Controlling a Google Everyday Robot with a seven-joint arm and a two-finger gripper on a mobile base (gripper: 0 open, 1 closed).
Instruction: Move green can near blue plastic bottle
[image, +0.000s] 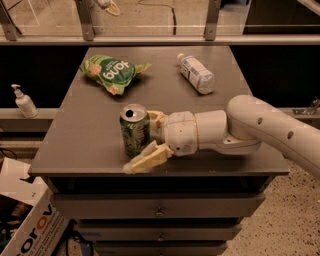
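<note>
The green can (135, 131) stands upright near the front edge of the grey table (100, 115), left of centre. My gripper (142, 142) reaches in from the right with its pale fingers open on either side of the can: one finger (147, 159) in front of it, the other (156, 117) behind it. The fingers are close to the can but not closed on it. The blue plastic bottle (196, 73) lies on its side at the back right of the table, well away from the can.
A flat green snack bag (112, 73) lies at the back left of the table. A white pump dispenser bottle (23, 101) stands on a ledge to the left. Drawers sit below the table top, and a cardboard box (25, 220) is on the floor at lower left.
</note>
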